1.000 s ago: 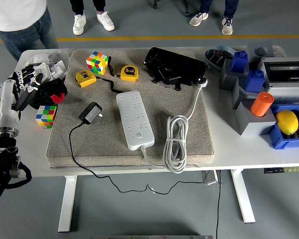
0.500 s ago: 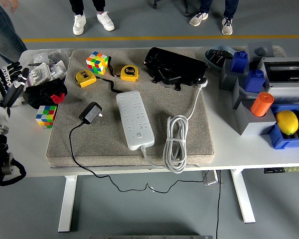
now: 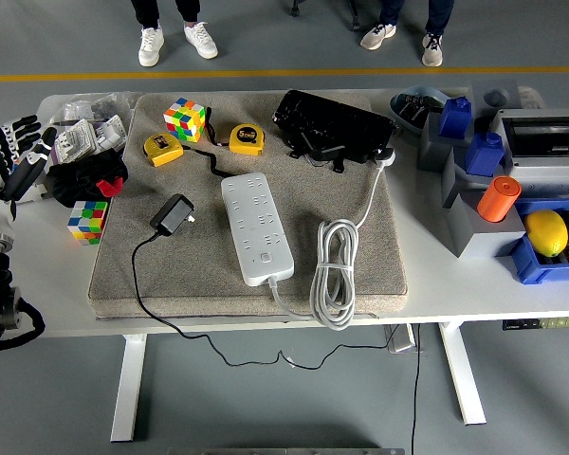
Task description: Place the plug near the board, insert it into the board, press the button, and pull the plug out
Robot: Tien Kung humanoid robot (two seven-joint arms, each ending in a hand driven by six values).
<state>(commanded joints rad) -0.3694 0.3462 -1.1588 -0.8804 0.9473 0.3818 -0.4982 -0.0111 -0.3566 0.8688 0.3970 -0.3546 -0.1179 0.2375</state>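
Plug (image 3: 174, 215) and white power strip (image 3: 256, 227) lie side by side but apart on the grey mat (image 3: 360, 275) that covers the middle of the white table (image 3: 474, 294); we see the black plug to the strip's left, its prongs turned toward the strip and its black cord (image 3: 144, 284) trailing off the mat's near edge. We find the left hand (image 3: 14, 152) at the table's far-left edge, well apart from the plug, its fingers spread and holding nothing. The strip's own white cable (image 3: 334, 270) lies coiled just to its right. Behind the plug we note two yellow tape measures (image 3: 163, 149) and a colour cube (image 3: 185, 119) on the mat, with a second cube (image 3: 88, 221) off the mat's left side. At right, an orange cylinder (image 3: 498, 199) and a yellow fruit-shaped object (image 3: 546, 232) sit among blue and grey bins.
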